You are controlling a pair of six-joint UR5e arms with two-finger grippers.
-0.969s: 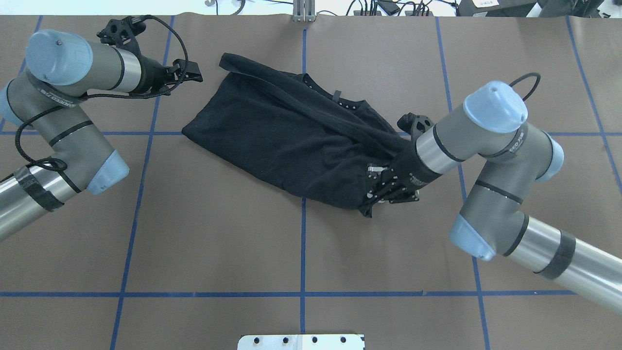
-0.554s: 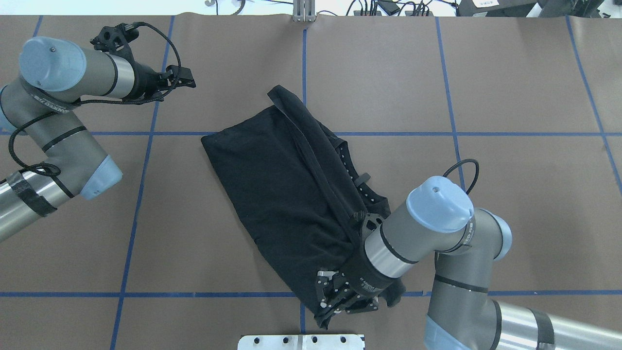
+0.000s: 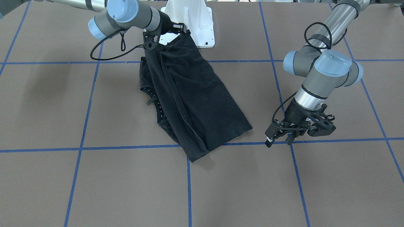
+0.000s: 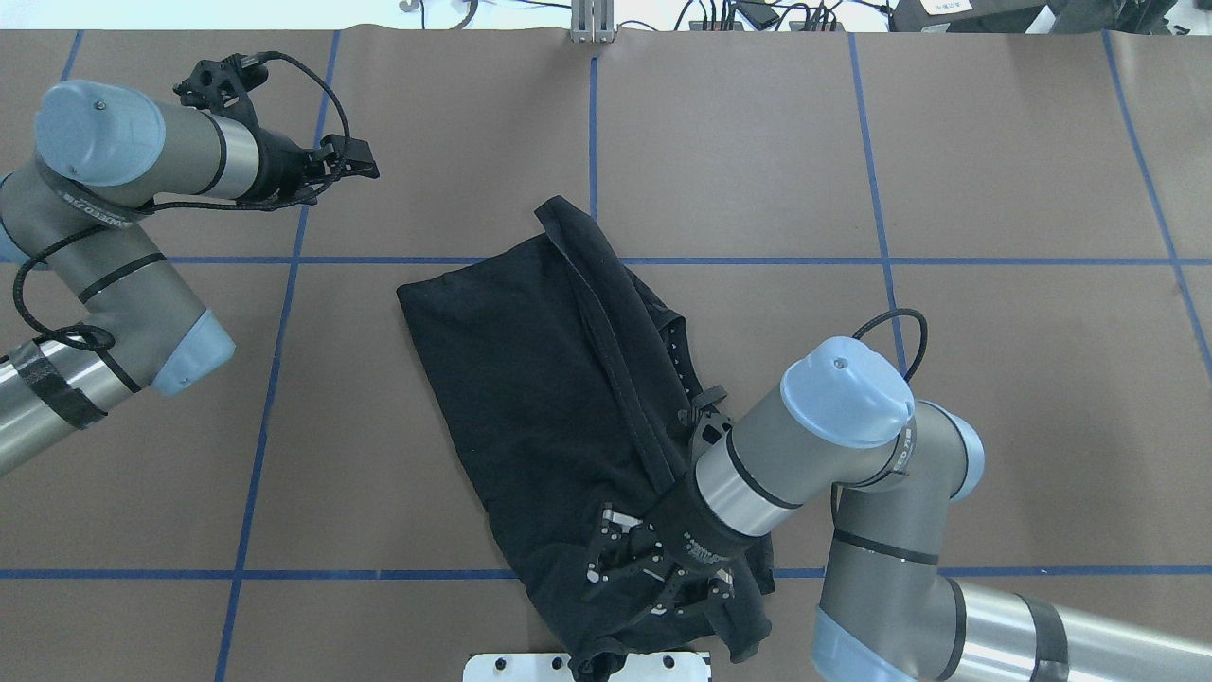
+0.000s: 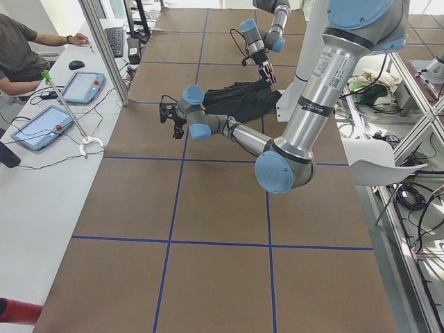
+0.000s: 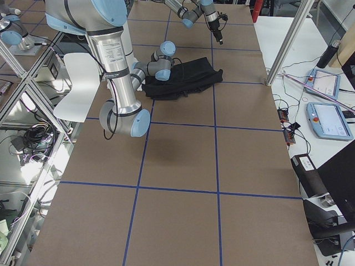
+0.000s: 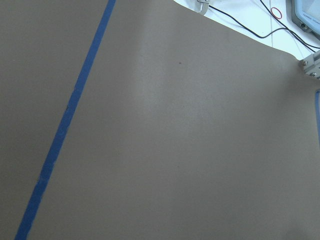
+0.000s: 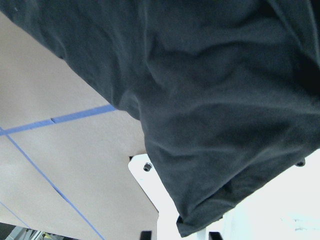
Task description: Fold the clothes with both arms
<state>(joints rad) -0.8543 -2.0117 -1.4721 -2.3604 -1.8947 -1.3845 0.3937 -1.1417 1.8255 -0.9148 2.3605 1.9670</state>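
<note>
Brown table (image 4: 379,455), one T-shirt (image 4: 540,379), two arms (image 4: 142,284) (image 4: 776,459)

The T-shirt (image 4: 530,379) is matt black knit cloth, soft and creased, with a thicker stitched band along one edge. The worktop (image 4: 379,455) has a smooth, matt brown, paper-like cover crossed by blue tape lines (image 4: 593,142). The left arm (image 4: 133,275) and right arm (image 4: 757,464) are satin grey and brushed silver metal, with smooth light-blue plastic joint caps (image 4: 843,393). Their cables (image 4: 322,85) are black braided cord. The pedestal base (image 3: 195,19) is smooth white.
</note>
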